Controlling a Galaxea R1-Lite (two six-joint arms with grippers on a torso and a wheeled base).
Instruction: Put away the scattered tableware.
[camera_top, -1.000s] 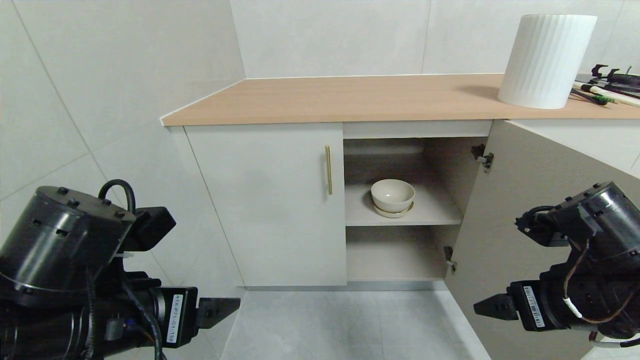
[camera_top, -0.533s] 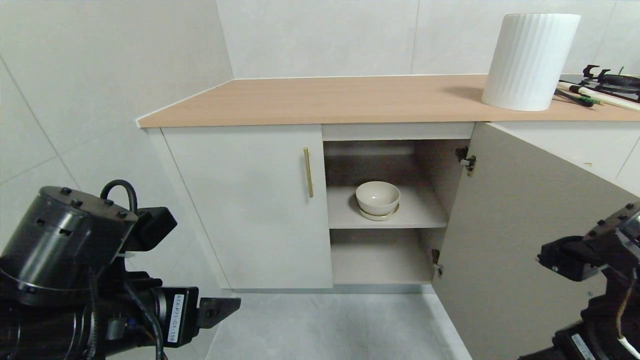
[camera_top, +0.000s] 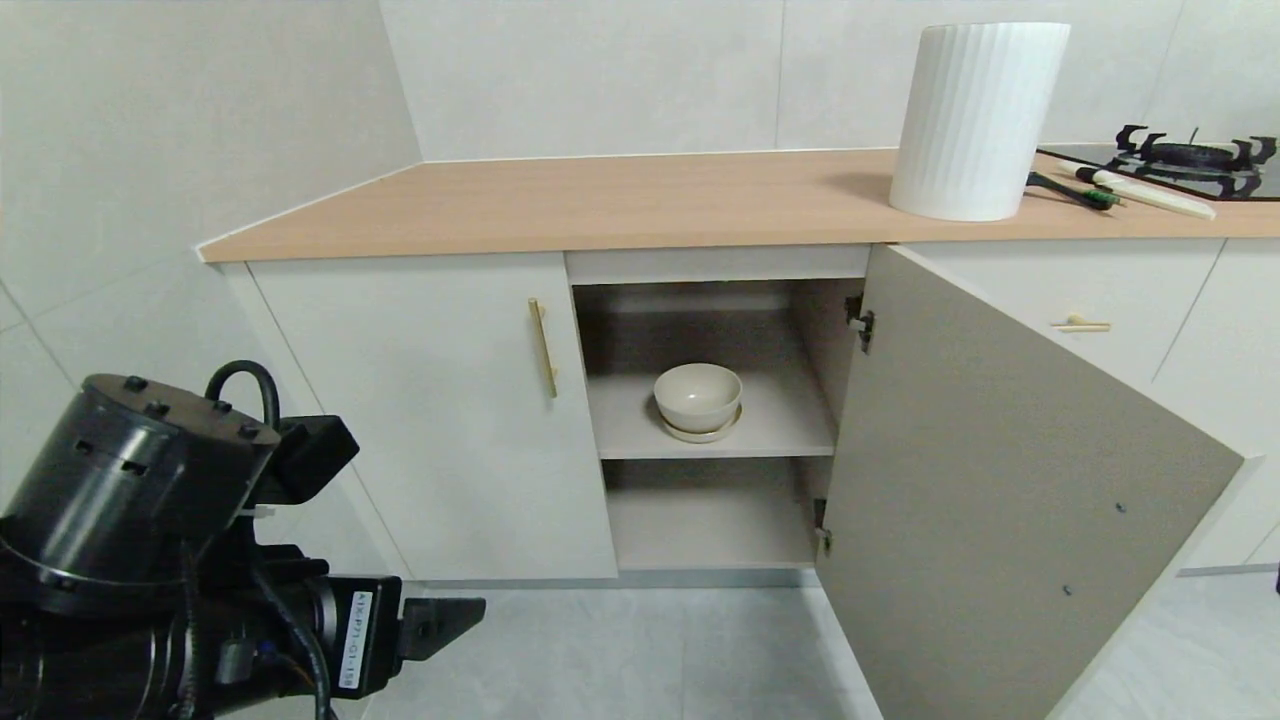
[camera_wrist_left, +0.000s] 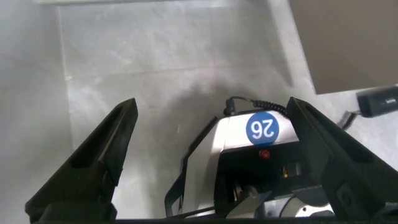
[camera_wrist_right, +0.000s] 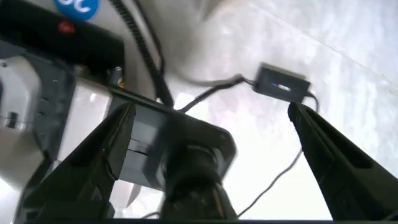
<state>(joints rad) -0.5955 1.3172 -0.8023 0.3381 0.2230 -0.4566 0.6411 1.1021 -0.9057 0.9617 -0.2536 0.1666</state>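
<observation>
a low kitchen cabinet (camera_top: 430, 420) stands under a wooden table (camera_top: 600, 200), against pale tiled walls. its left door is closed and has a slim brass handle (camera_top: 543, 347). the right door (camera_top: 1000, 480) is swung wide open toward the viewer, showing two shelves inside.

on the upper shelf (camera_top: 790, 425) sits a cream bowl (camera_top: 698, 393), upright, resting on a matching saucer (camera_top: 703, 435) whose rim shows just under it. they stand near the middle of the shelf, apart from the cabinet walls. the lower shelf (camera_top: 700, 525) is beneath them.

on the table, toward the right, stands a tall white ribbed container (camera_top: 975, 120). just beside it lie two long utensils (camera_top: 1120, 192), one with a dark and green handle, one pale. behind them is a black stove burner (camera_top: 1190, 155). a small brass drawer handle (camera_top: 1080, 325) shows on the cabinet front past the open door.

the left arm (camera_top: 150, 540) is low at the near left, well apart from the cabinet. the left gripper (camera_wrist_left: 212, 107) is spread wide over the grey floor tiles (camera_top: 640, 650) and holds nothing. the right gripper (camera_wrist_right: 211, 111) is also spread wide and holds nothing, with the pale floor below it.
</observation>
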